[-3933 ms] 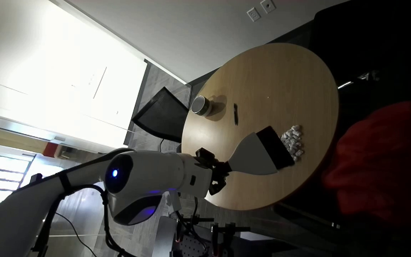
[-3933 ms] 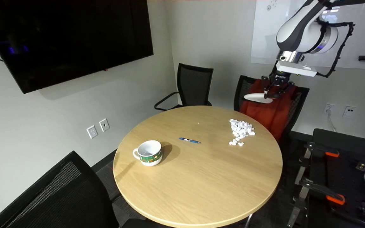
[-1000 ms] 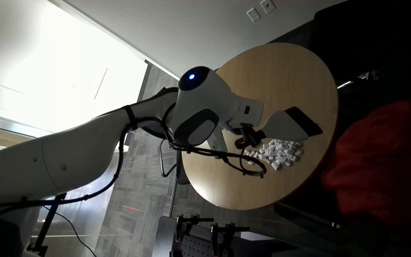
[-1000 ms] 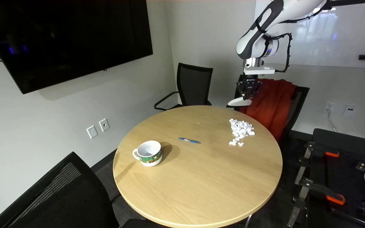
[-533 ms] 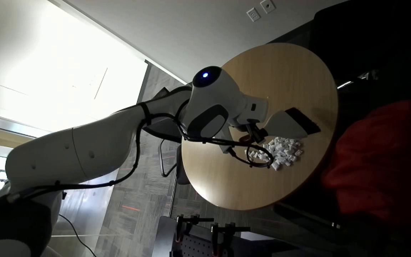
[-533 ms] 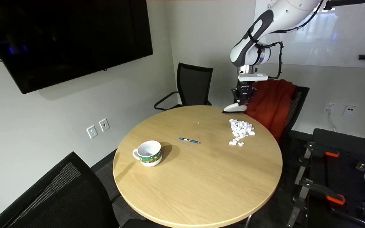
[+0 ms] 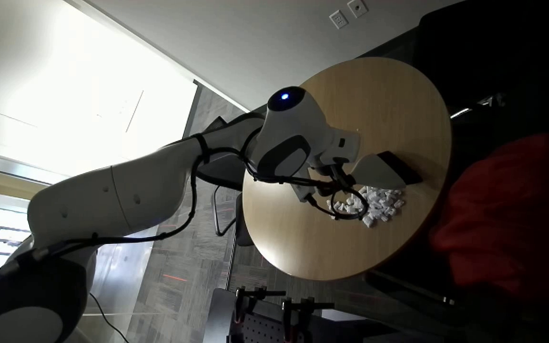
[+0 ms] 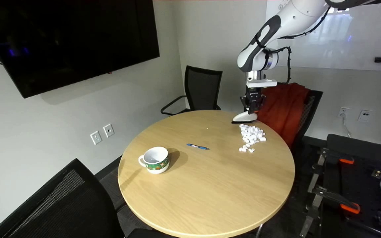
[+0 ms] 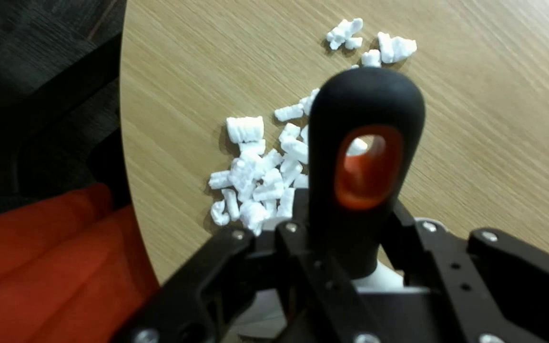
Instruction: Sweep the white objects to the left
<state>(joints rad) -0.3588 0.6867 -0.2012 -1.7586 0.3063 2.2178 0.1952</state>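
Note:
The white objects are small white foam-like bits in a loose heap on the round table, seen in both exterior views (image 7: 380, 202) (image 8: 251, 134) and in the wrist view (image 9: 255, 176). My gripper (image 8: 253, 110) is shut on the black handle of a grey-white brush tool (image 8: 245, 117); the handle stands between the fingers in the wrist view (image 9: 348, 224). The brush's dark bristle edge sits low at the table's far edge, just beside the heap, in an exterior view (image 7: 401, 167). I cannot tell whether the bristles touch the table. The gripper and handle hide part of the heap in the wrist view.
A white mug with a green band (image 8: 156, 160) and a blue pen (image 8: 197, 146) are on the wooden table (image 8: 210, 191). A chair with a red cloth (image 8: 286, 112) stands close to the table's edge near the brush. Another black chair (image 8: 203, 87) stands behind the table.
The brush, held throughout, has moved from above the heap's right to its far side and come down to about table level. The white bits, mug and pen have not moved.

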